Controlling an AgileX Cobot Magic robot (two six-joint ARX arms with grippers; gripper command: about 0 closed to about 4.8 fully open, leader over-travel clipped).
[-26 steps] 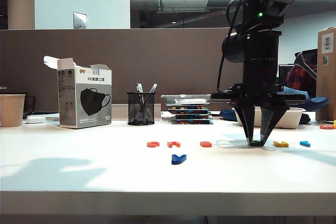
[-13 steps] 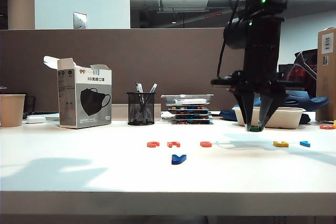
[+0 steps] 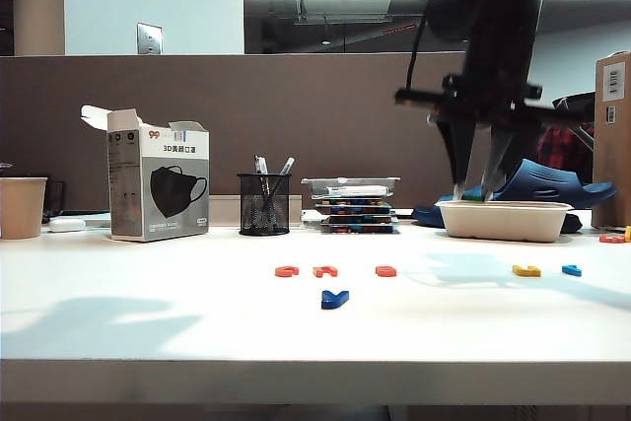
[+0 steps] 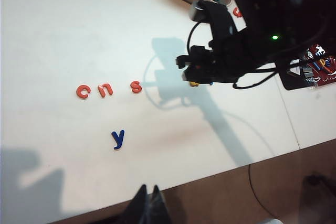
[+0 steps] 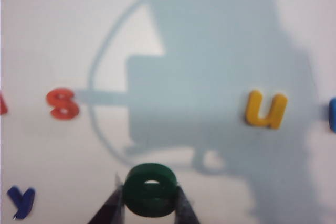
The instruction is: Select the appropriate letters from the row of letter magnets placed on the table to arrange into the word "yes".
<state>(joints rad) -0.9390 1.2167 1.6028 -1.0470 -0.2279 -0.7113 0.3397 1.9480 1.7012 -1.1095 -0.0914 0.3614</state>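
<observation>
On the table [image 3: 148, 332], the blue y [image 3: 335, 298] is already set forward of the row. The right gripper [image 5: 149, 211] is held low above the row, its jaws closed on the green e [image 5: 151, 188]. The s [image 3: 385, 270] is not yet picked. The left gripper [image 4: 148, 203], seemingly pinched shut and empty, is parked at the table's near edge.

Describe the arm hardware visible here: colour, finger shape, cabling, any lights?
The right arm is all black, chunky and boxy, with a small green light near the top and a thin black cable looping beside it. The right gripper has two slim dark fingers tapering to points. Of the left gripper only two dark pointed fingertips show.
</observation>
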